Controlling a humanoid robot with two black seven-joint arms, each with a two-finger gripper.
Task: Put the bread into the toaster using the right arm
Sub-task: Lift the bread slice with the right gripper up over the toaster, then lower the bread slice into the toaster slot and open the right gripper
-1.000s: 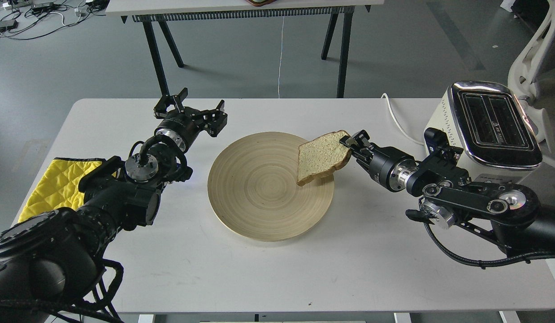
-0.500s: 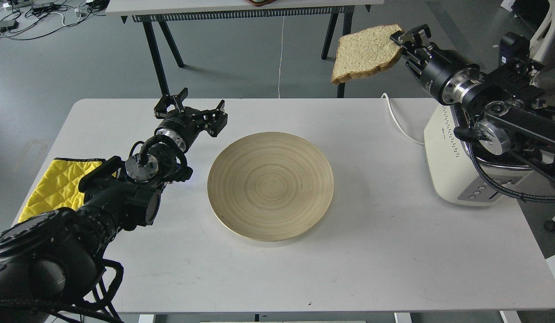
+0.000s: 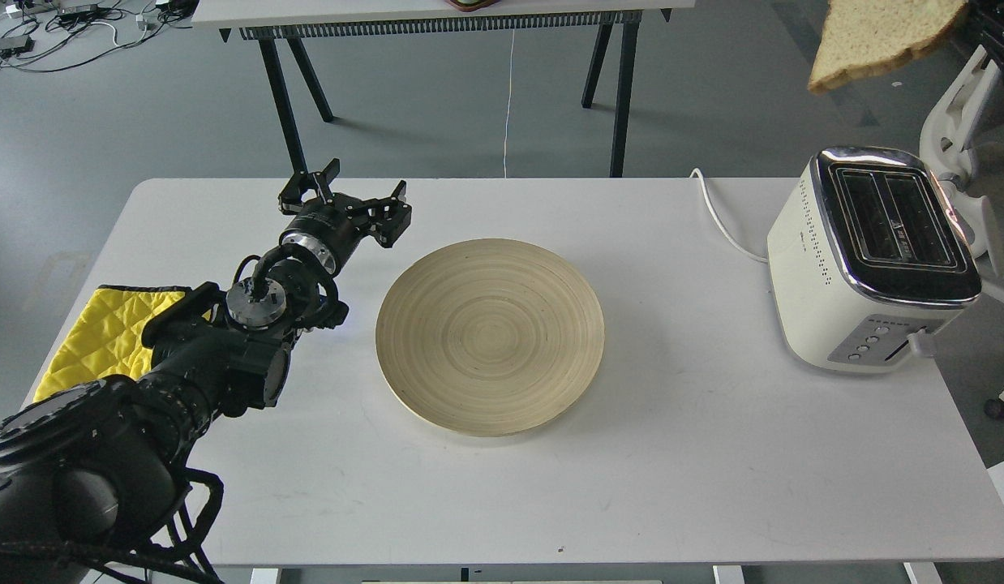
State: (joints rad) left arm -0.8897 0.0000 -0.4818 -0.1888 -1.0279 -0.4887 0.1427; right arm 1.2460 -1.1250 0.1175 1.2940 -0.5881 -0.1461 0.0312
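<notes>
The bread (image 3: 879,36), a pale tan slice with a brown crust, hangs high in the air at the top right, above and behind the toaster. Only a dark sliver of my right gripper (image 3: 997,24) shows at the slice's right end, at the view's corner; the rest of the right arm is out of view. The cream-white toaster (image 3: 818,276) stands at the table's right end, chrome top up, both black slots empty. My left gripper (image 3: 352,193) is open and empty, held in the air off the wooden plate's back left edge.
A round wooden plate (image 3: 490,337) lies bare at the table's middle. A yellow quilted cloth (image 3: 105,332) lies at the left edge under my left arm. The toaster's white cord (image 3: 721,219) runs off the back edge. A white chair (image 3: 956,122) stands behind the toaster.
My right arm has lifted the bread off the plate, then up and right until it is nearly out of view at the top right, uncovering the toaster. The left arm has not moved.
</notes>
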